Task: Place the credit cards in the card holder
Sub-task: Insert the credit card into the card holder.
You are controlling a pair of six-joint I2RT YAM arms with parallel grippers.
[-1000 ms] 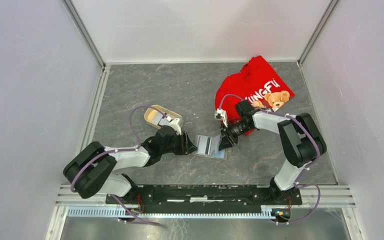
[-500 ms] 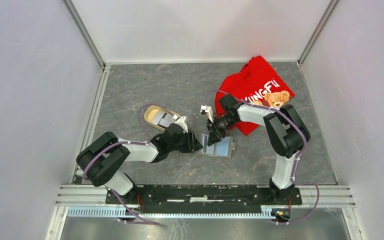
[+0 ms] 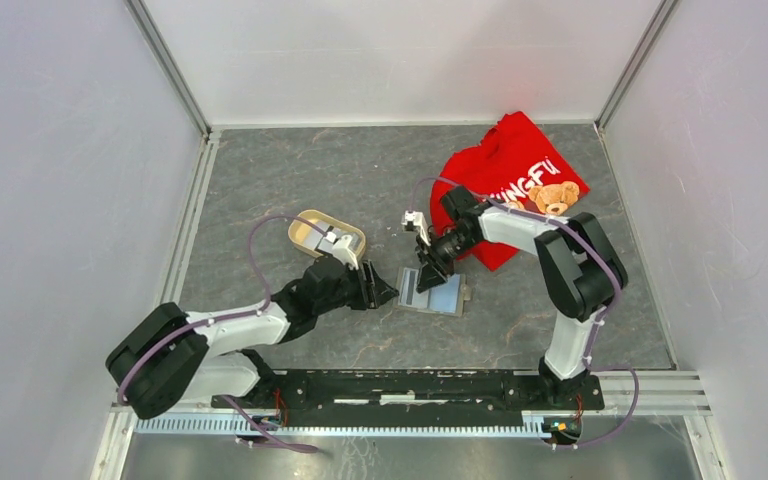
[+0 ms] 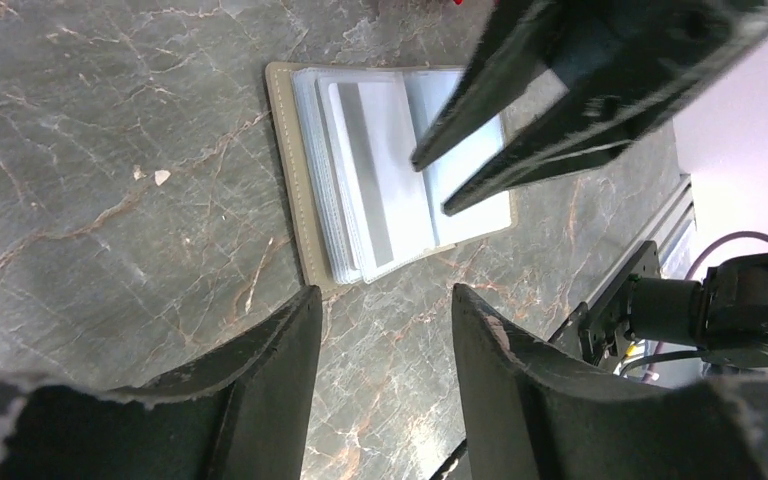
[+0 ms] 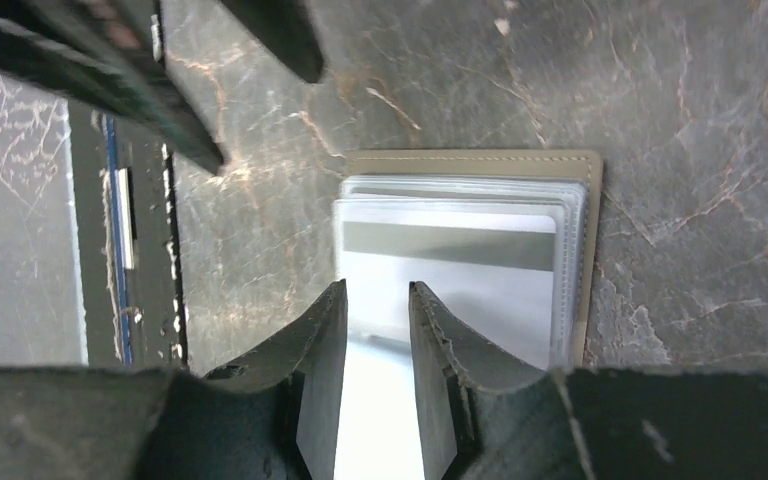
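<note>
We're seeing the card holder (image 3: 434, 292) lying open on the worktop (image 3: 350, 180), directly under the right end effector (image 3: 428, 283) and just ahead of the left end effector (image 3: 384, 291). Right fingers are standing slightly apart, clamping nothing we can make out. Left ones are gaping wider, empty. A pale credit card (image 5: 480, 290) with a dark stripe is lying in or on the top sleeve, ahead of the right fingertips; we can't tell which. We're judging it light, stiff and slick, so we're advising a pinch on a short edge. The holder is looking light and floppy, so we're expecting it to slide unless pinned by its cover.
</note>
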